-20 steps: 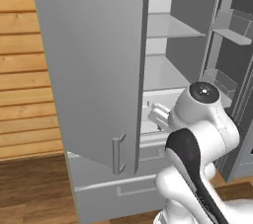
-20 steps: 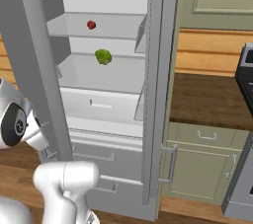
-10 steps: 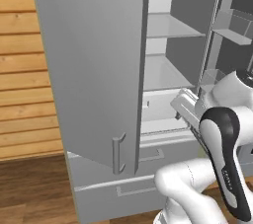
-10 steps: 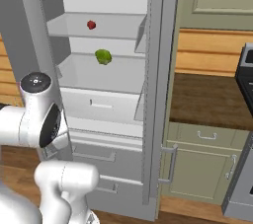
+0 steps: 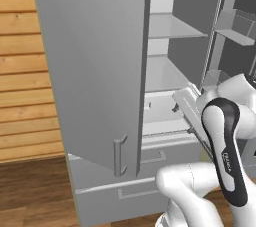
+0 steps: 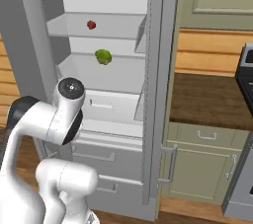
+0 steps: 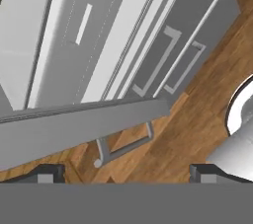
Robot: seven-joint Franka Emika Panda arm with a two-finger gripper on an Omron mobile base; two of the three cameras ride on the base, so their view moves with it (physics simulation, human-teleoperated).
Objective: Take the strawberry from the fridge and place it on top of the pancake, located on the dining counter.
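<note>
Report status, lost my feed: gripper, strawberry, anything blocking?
Gripper open, empty, facing fridge drawers. Strawberry on upper shelf, untouched. Green item one shelf below; doors open, path clear.

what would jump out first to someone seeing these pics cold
The tall light-grey fridge stands with its doors swung wide, white shelves bare but for two things: a small red strawberry on the upper shelf and a round green item on the shelf below. In front, the white arm's dark-jointed elbow rises by the crisper drawer, and the open gripper points down at the lower drawers.
</note>
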